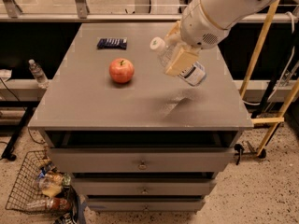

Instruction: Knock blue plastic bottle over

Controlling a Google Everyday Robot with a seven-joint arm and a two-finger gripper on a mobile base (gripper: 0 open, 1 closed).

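Note:
The blue plastic bottle [193, 73] is clear with a white cap and a white-and-blue label. It hangs tilted above the right part of the grey table [93, 106], cap pointing up and left, base down and right. Its shadow lies on the tabletop below it. My gripper [176, 56] comes in from the upper right on a white arm and is shut on the bottle's middle. One cream finger [181, 61] lies across the front of the bottle. The bottle does not touch the table.
A red apple [121, 70] sits left of centre and a flat dark-blue snack packet [112, 43] lies behind it. A small clear bottle [36, 73] stands off the table at left. A wire basket [32, 190] is on the floor. A yellow frame [268, 120] stands at right.

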